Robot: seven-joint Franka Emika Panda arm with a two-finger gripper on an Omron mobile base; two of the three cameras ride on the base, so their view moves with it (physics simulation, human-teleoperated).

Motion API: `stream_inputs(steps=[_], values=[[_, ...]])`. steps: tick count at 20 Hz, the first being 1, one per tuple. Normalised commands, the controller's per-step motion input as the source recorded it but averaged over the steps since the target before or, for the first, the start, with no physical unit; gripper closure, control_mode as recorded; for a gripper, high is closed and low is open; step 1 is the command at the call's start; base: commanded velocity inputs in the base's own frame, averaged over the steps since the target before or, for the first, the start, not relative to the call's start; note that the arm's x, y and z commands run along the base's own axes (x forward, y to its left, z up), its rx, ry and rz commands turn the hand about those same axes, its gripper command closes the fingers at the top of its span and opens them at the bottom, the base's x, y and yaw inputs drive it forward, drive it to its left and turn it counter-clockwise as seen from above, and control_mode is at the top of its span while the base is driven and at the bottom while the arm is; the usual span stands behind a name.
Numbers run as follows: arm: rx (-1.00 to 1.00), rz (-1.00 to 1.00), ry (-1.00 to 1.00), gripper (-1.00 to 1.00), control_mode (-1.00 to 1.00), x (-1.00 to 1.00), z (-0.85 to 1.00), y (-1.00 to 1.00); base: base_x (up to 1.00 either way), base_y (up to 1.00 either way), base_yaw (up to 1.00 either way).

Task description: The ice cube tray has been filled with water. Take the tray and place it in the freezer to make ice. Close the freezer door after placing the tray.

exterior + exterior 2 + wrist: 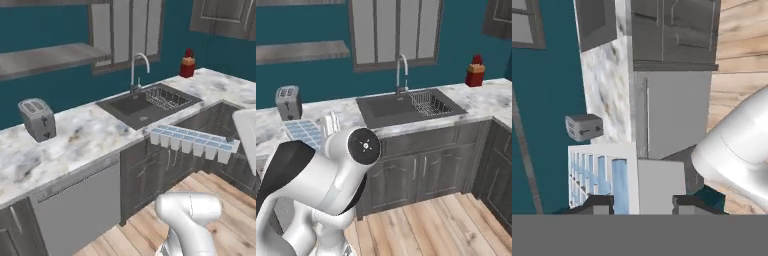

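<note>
So your ice cube tray (192, 140) is up off the counter (85, 137) right now, hanging in the air out past the counter's front edge, over the wooden floor (220, 220). From the left base camera it sits at about 4 o'clock from the sink (137, 107), long side running level, cells hanging down underneath. The water (185, 134) shows as light blue squares along the top. In the right base camera you only catch a corner of the tray (303, 132) at roughly 9 o'clock, peeking out behind the arm's big white joint.

The claw (643, 202) has the tray: in the hand camera the two dark fingertips (597, 202) sit either side of the tray's (604, 175) end wall, clamped onto it, with the blue cells running away from them. You can see part of the claw's white body at the right edge in the left base camera.

Around it: the grey toaster (37, 119) sits on the counter at about 9 o'clock from the sink, well apart from the tray. The faucet (137, 70) stands behind the sink, with a wire rack (167, 97) in the right half of the basin. A red knife block stands on the counter at about 1 o'clock from the sink, near the wall. Below the counter there's a pale dishwasher front (80, 212) next to dark cabinet doors (150, 175).
</note>
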Motion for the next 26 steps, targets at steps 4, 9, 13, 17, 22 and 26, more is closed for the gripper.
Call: stream_inputs(steps=[4, 9, 13, 17, 22, 26], values=[[0.00, 0.00, 0.00, 1.00, 1.00, 0.00, 0.00, 0.00, 0.00, -0.31, -0.92], [0.00, 0.00, 0.00, 1.00, 1.00, 0.00, 0.00, 0.00, 0.00, -0.33, -0.91], [0.00, 0.00, 0.00, 1.00, 1.00, 0.00, 0.00, 0.00, 0.00, -0.33, -0.91], [0.00, 0.00, 0.00, 1.00, 1.00, 0.00, 0.00, 0.00, 0.00, -0.33, -0.90], [0.00, 0.00, 0.00, 1.00, 1.00, 0.00, 0.00, 0.00, 0.00, -0.32, -0.89], [0.00, 0.00, 0.00, 1.00, 1.00, 0.00, 0.00, 0.00, 0.00, -0.27, -0.87]])
